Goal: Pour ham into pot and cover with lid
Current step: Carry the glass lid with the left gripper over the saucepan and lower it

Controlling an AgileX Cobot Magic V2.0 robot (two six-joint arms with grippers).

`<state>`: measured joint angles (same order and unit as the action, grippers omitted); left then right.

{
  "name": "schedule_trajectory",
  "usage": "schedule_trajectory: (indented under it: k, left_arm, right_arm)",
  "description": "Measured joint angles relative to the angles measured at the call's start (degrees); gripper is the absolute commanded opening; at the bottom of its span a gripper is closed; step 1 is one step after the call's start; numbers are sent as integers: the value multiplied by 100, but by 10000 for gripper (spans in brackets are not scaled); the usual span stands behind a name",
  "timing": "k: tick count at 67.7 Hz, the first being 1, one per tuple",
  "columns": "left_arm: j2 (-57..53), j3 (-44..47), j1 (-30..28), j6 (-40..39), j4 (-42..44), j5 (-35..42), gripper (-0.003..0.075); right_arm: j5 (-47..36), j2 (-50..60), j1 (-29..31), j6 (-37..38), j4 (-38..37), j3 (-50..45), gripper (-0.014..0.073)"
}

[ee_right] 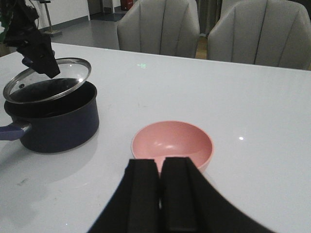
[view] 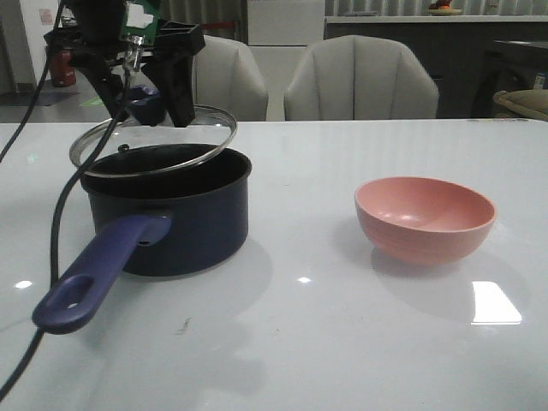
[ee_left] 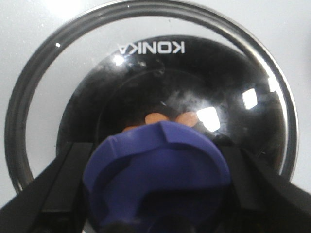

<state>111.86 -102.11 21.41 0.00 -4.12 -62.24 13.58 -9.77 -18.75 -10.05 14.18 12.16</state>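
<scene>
1 lid (view: 154, 141) tilted in left tool (view: 145, 101) | pot (view: 171, 214) handle points front-left | right tool (ee_right: 163, 194) closed, empty

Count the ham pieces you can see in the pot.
3, seen through the lid in the pot: ham beside another and one partly behind the knob. More may be hidden.

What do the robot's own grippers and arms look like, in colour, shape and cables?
The left gripper is matte black with flat, angular fingers; a green circuit board sits on top and black cables hang from it. The right gripper has two black, broad, flat fingers. No markings show on either.
</scene>
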Motion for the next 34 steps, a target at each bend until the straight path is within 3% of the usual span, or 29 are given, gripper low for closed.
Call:
schedule_trajectory:
  k: [34]
  left_arm:
    - [99, -13, 0, 224, -386, -111, 260]
  right_arm:
    - [0, 0, 0, 0, 0, 0, 148]
